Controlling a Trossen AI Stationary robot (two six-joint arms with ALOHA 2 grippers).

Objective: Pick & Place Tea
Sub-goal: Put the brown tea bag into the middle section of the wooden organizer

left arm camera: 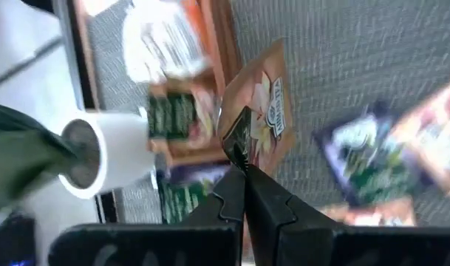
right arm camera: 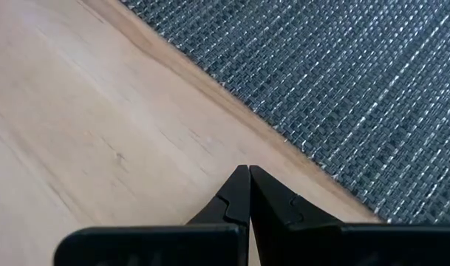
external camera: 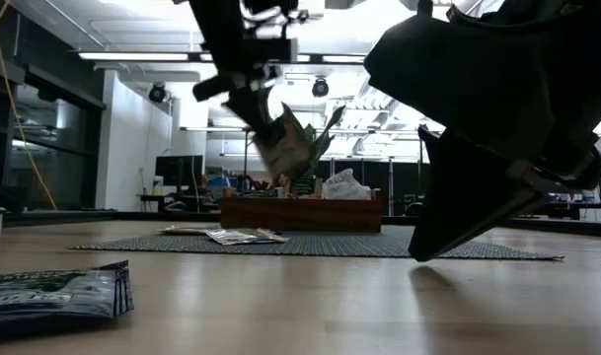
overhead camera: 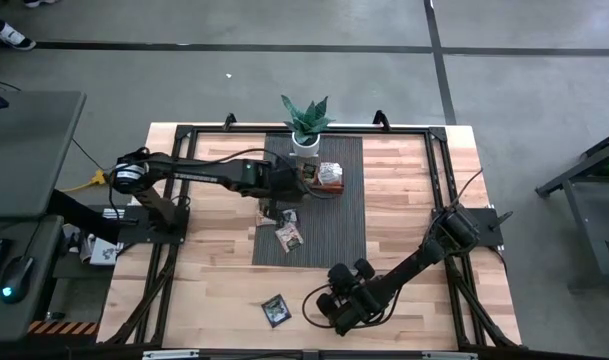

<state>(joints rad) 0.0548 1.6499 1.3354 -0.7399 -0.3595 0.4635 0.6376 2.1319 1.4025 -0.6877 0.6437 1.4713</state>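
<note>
Wooden counter (overhead camera: pixel 404 250) in the lower middle of the high view, dark woven mat (overhead camera: pixel 334 220) at centre. Left gripper (overhead camera: pixel 306 176) sits at upper centre, just left of the brown tray (overhead camera: pixel 331 184), below the potted plant (overhead camera: pixel 306 125); its fingers are too small here to read. Loose sachets (overhead camera: pixel 287 232) lie on the mat's left part, one dark sachet (overhead camera: pixel 276 310) alone on bare wood at lower centre. Right gripper (overhead camera: pixel 336 303) is low in frame, right of that sachet, off the mat.

Low view: left gripper (external camera: pixel 270 123) hangs at upper centre with a tan sachet (external camera: pixel 288 150) pinched in it, lifted clear of the mat, in front of and above the tray (external camera: pixel 300 213). This height is not readable from above. Flat sachets (external camera: pixel 236 236) on the mat left of the tray; the dark sachet (external camera: pixel 53 294) is large at lower left. Right gripper (external camera: pixel 448 237) is a dark silhouette at right, tip close above the wood.

Left wrist view: fingers (left arm camera: pixel 228 196) closed on the corner of the tan sachet (left arm camera: pixel 265 114). White pot (left arm camera: pixel 110 151) at left, tray compartments holding green and orange-white sachets (left arm camera: pixel 176 118) behind, more sachets (left arm camera: pixel 365 159) on the mat at right.

Right wrist view: fingers (right arm camera: pixel 236 196) pressed together, holding nothing, over bare wood beside the mat edge (right arm camera: pixel 343 81).
</note>
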